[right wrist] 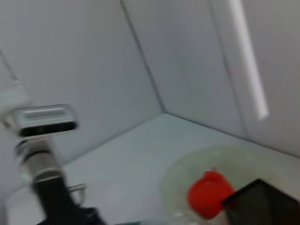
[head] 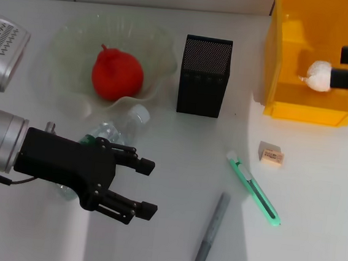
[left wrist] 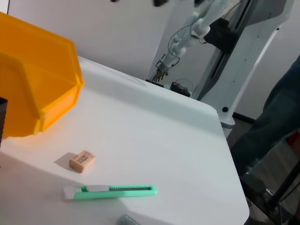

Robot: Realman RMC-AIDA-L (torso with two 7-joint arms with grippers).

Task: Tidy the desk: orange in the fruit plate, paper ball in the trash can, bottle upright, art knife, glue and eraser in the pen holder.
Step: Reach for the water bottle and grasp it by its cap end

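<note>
The left pincer (head: 147,187) hangs nearest, its fingers spread wide just over the lying bottle (head: 115,131). If it closes too high on the round, clear body, the bottle may roll toward the fruit plate (head: 65,40) and slip out.

On the worktop (head: 168,253), the art knife (head: 253,189), a grey pen-like stick (head: 211,230) and the eraser (head: 271,155) lie apart, not yet in the pen holder (head: 204,78), which looks empty.

Farther back, the orange (head: 118,74) sits in the fruit plate. The right pincer (head: 337,65) is over the trash can (head: 306,100) and grips the paper ball (head: 318,75); releasing near the rim could drop it outside.
</note>
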